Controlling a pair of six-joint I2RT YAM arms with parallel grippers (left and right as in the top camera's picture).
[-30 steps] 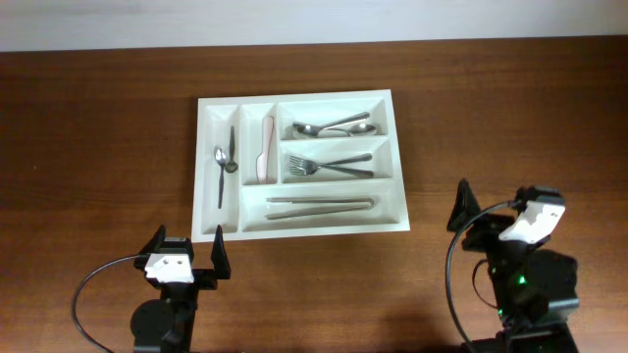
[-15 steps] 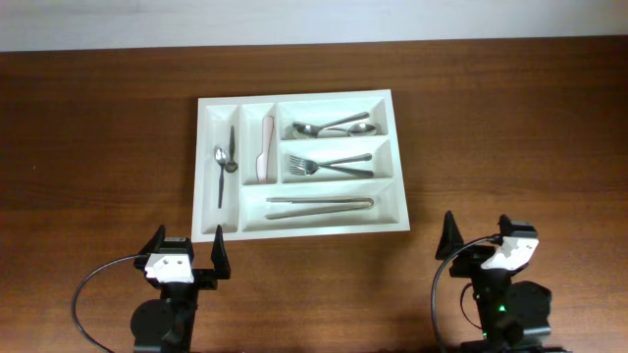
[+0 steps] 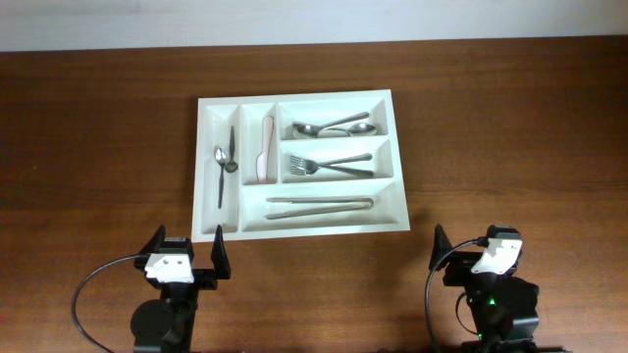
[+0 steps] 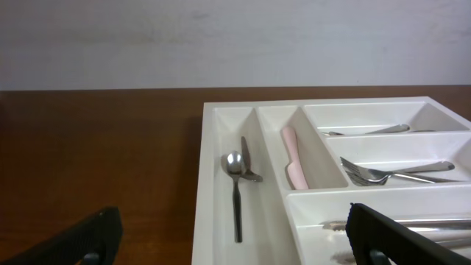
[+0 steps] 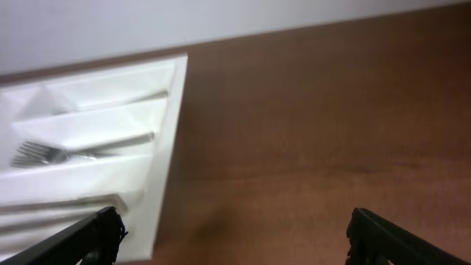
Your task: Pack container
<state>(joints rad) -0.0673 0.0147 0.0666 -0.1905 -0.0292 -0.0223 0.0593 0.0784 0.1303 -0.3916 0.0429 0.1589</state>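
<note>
Your left gripper (image 3: 186,241) is raised at the near edge of the table (image 3: 98,147), jaws spread wide and holding nothing. Your right gripper (image 3: 471,245) sits level with it further right, equally wide and empty. The container (image 3: 297,100), a white five-compartment tray, lies just beyond the left gripper, its near left corner beside that gripper's right finger (image 3: 218,245). Inside lie spoons (image 3: 334,127), forks (image 3: 329,165) and a pink-handled knife (image 3: 265,152), so packing looks finished. If you drive the left arm forward after lowering it, that finger could catch the rim and shove the tray, jumbling the cutlery. The table is smooth dark brown wood, and a pale wall (image 3: 294,20) runs along its far side.
</note>
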